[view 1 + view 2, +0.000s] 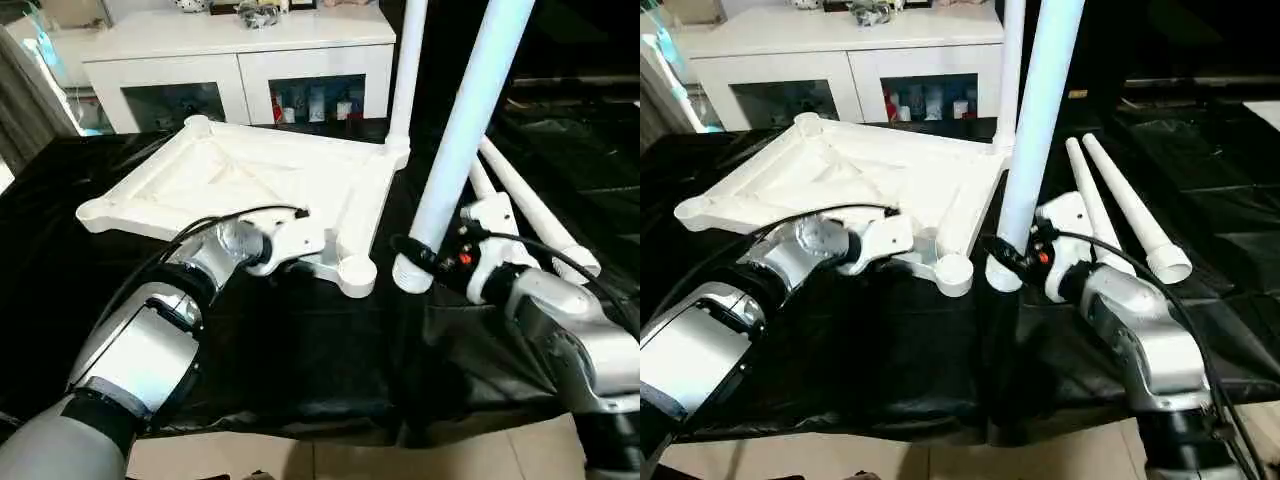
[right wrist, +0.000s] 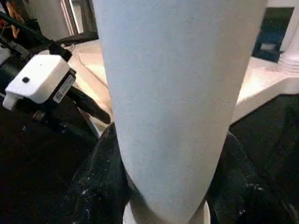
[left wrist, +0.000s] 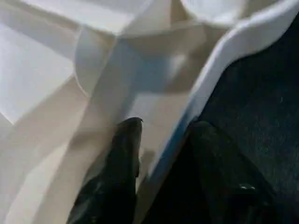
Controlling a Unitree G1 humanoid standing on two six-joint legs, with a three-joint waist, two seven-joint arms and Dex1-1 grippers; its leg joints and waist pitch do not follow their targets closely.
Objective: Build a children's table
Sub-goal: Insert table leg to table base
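Tabletop [image 1: 250, 175], white and ribbed side up, is laid on the black-sheeted surface [image 1: 300, 350], with one leg [image 1: 408, 70] already seated upright in its far right corner socket. Its near rim is pinched by the left hand [image 3: 161, 135], one finger inside the edge and one outside. A second leg [image 1: 460, 140] is gripped near its wide end by the right hand [image 2: 163, 186] and held steeply tilted beside the near right corner socket [image 1: 357, 272]. Two more legs [image 1: 1120, 205] are left lying to the right.

The held leg [image 1: 462, 140] runs off the frame at 12 o'clock, its tip unseen. Cabinet [image 1: 240, 60] contents are too small to identify.
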